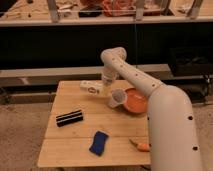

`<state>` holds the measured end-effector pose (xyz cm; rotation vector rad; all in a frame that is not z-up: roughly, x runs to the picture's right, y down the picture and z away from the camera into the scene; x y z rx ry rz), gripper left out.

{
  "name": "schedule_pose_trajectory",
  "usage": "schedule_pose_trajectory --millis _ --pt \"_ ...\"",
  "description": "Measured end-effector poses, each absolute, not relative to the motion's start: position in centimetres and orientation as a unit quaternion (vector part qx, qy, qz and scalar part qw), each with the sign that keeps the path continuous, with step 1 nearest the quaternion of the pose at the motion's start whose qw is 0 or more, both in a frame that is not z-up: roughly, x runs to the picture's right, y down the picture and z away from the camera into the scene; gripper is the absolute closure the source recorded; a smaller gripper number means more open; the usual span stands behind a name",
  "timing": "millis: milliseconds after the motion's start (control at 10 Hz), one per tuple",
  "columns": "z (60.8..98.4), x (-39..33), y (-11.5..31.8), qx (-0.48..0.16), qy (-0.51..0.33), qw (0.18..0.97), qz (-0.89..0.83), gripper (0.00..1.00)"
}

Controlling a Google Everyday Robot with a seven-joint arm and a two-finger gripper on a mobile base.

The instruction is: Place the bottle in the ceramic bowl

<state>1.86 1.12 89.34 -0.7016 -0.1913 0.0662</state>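
Camera view is taken up at the lower right by the white arm, whose pincer (107,81) is held low over the far part of the wooden desk (65,150). It is placed just at the 2 o'clock end of the small whitish-cream plastic bottle with a yellowish label (91,87). The bottle is seen on its side, towards 11 o'clock from the desk's middle. Whether the pincer is open or closed, and whether the bottle is already gripped, cannot be told.

The shallow round orange-red ceramic bowl (136,104) is set at 4 o'clock from the bottle, near the desk's right edge and partly hidden by the arm. A white tapered cup (117,98) is tilted between the two, just beside the bowl's left rim; whether the rim is touched cannot be told.

The step in hand is judged to be the carrying of the bottle to the bowl. It should be kept well above the cup while being carried towards 4 o'clock, since the cup could easily be knocked. Release is best made low over the bowl's middle, because the bowl is shallow. A black rectangular block (69,118), a blue sponge (99,142) and a small orange piece (141,146) lie well apart from that path.
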Motion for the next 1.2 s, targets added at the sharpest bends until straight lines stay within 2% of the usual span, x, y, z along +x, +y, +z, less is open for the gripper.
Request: schedule_pose_trajectory --millis 1200 --pt "88.4 13.5 1.4 -0.343 -0.076 0.928 0.126 1.0"
